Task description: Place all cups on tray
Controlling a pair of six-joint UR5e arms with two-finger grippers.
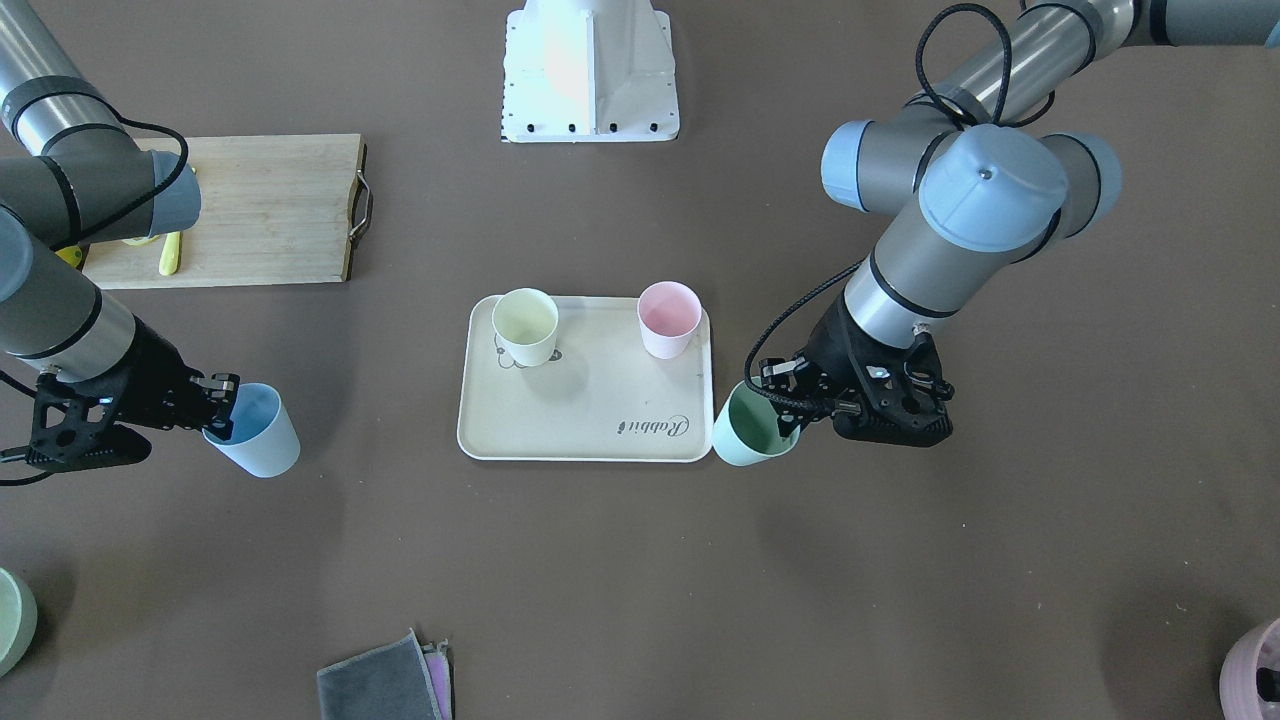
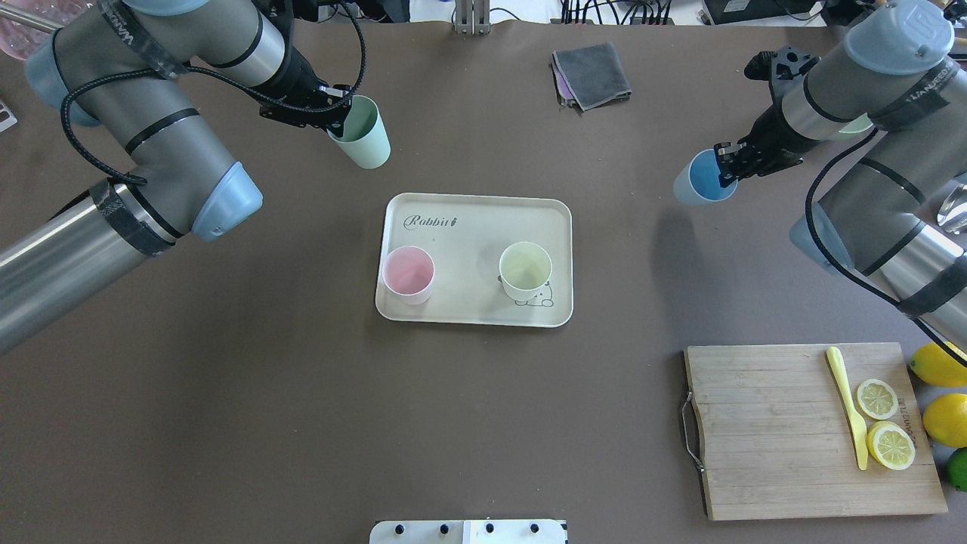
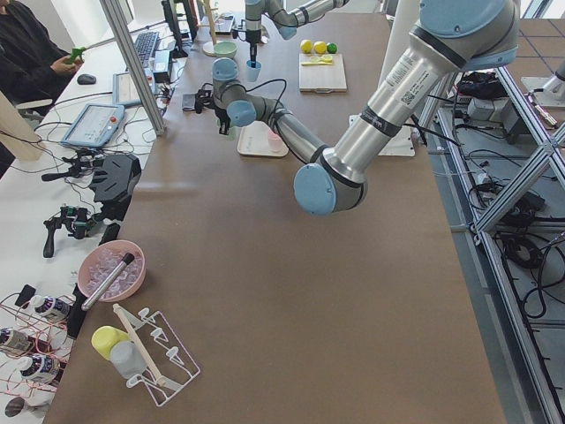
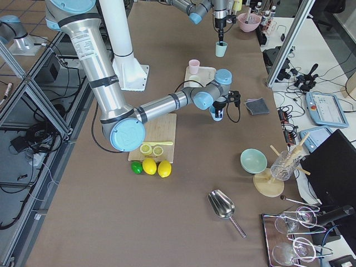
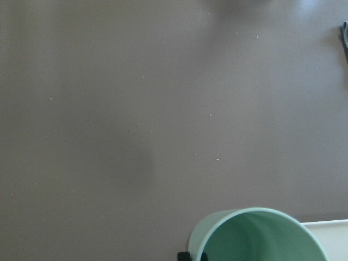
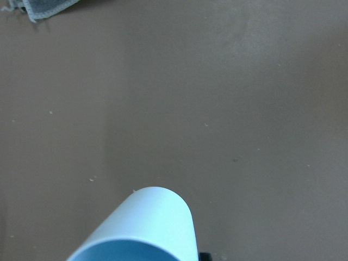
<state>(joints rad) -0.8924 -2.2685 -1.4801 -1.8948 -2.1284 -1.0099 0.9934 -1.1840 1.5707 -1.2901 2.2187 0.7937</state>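
Note:
The beige tray point(image 2: 468, 242) point(image 1: 590, 400) lies mid-table. The pink cup point(image 2: 408, 274) point(image 1: 668, 318) and the pale yellow cup point(image 2: 525, 270) point(image 1: 525, 326) stand upright on it. My left gripper point(image 2: 336, 113) point(image 1: 790, 400) is shut on the rim of the mint green cup point(image 2: 363, 134) point(image 1: 755, 425) point(image 5: 261, 236). It holds the cup tilted above the table by the tray's far left corner. My right gripper point(image 2: 727, 168) point(image 1: 222, 405) is shut on the rim of the light blue cup point(image 2: 704, 179) point(image 1: 255, 430) point(image 6: 141, 225), held tilted above the table right of the tray.
A wooden cutting board point(image 2: 770, 431) with lemon slices and a yellow knife lies near right, with whole lemons point(image 2: 937, 363) beside it. A folded grey cloth point(image 2: 589, 74) lies at the far edge. A green bowl point(image 1: 10, 620) and a pink bowl point(image 1: 1255, 665) sit at the far corners.

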